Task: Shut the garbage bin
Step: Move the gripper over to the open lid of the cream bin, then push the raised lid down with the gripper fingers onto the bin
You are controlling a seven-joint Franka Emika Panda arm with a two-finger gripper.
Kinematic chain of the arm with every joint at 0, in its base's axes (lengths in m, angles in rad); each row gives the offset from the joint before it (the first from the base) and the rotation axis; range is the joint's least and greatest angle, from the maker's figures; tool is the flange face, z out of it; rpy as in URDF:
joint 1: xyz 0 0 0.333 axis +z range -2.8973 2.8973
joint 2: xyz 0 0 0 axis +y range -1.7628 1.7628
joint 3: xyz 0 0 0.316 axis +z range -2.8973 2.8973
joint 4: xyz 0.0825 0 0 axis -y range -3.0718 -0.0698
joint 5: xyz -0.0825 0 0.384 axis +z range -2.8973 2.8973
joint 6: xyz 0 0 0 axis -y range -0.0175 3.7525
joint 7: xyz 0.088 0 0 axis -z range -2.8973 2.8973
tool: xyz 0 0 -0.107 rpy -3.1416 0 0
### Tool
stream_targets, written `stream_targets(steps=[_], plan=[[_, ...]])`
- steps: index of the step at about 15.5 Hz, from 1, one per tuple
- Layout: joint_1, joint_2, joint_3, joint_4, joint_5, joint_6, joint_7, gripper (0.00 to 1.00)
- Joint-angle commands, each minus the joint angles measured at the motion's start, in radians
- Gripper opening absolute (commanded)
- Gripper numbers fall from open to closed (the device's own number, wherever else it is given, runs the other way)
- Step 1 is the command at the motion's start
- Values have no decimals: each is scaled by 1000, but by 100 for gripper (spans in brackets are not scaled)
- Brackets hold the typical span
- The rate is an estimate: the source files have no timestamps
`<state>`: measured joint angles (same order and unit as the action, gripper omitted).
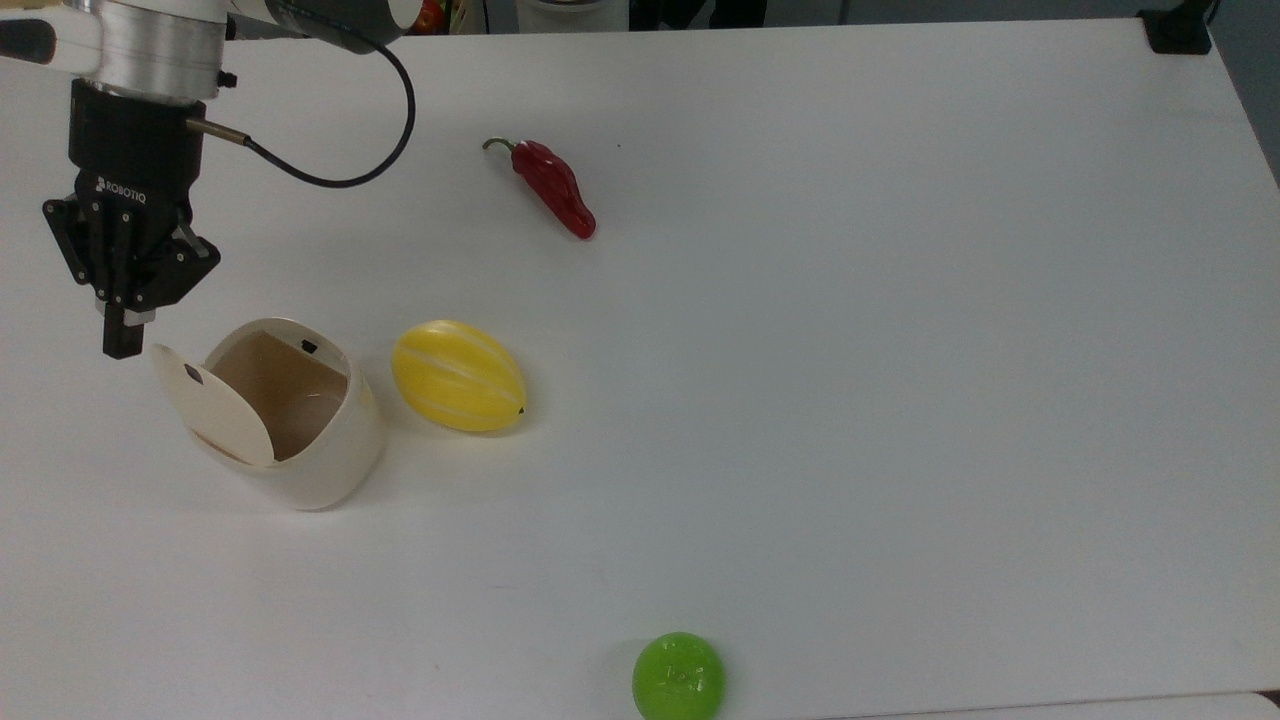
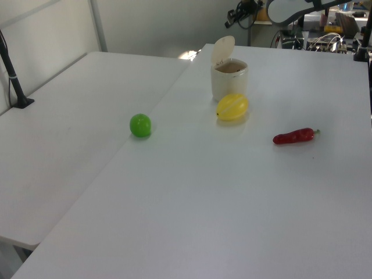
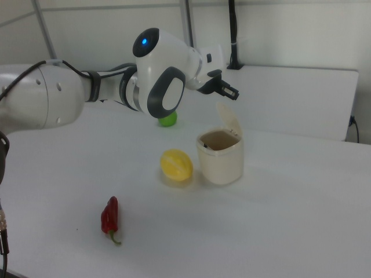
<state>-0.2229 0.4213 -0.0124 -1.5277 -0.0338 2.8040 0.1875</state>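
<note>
The garbage bin point(image 1: 320, 455) is a cream-white rounded tub standing on the white table, its inside bare. Its beige lid point(image 1: 208, 404) with a small black mark stands raised on the top view's left side of the bin. In the right view the lid point(image 3: 228, 120) rises upright behind the bin point(image 3: 220, 157). My gripper point(image 1: 119, 343) points slantwise down with its fingers pressed together, holding nothing. It hangs just off the lid's upper edge, toward the top view's left. In the right view the gripper point(image 3: 230, 91) hovers a little above the lid's top.
A yellow melon point(image 1: 458, 376) lies right beside the bin on the top view's right. A red pepper point(image 1: 553, 187) lies farther back, and a green ball point(image 1: 678, 676) sits near the table's front edge. The arm's black cable point(image 1: 330, 175) loops behind the gripper.
</note>
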Motion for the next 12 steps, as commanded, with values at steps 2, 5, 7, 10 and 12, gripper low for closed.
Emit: stream_targets(steps=[2,5,7,10,12], plan=[[7,28,0,15,18,20,21,0],[13,25,0,14,25,9,20,0],[19,22,2,11,22,-32,18,0],[19,14,9,12,9,-115,10,0],[20,10,11,11,8,-164,7,0]])
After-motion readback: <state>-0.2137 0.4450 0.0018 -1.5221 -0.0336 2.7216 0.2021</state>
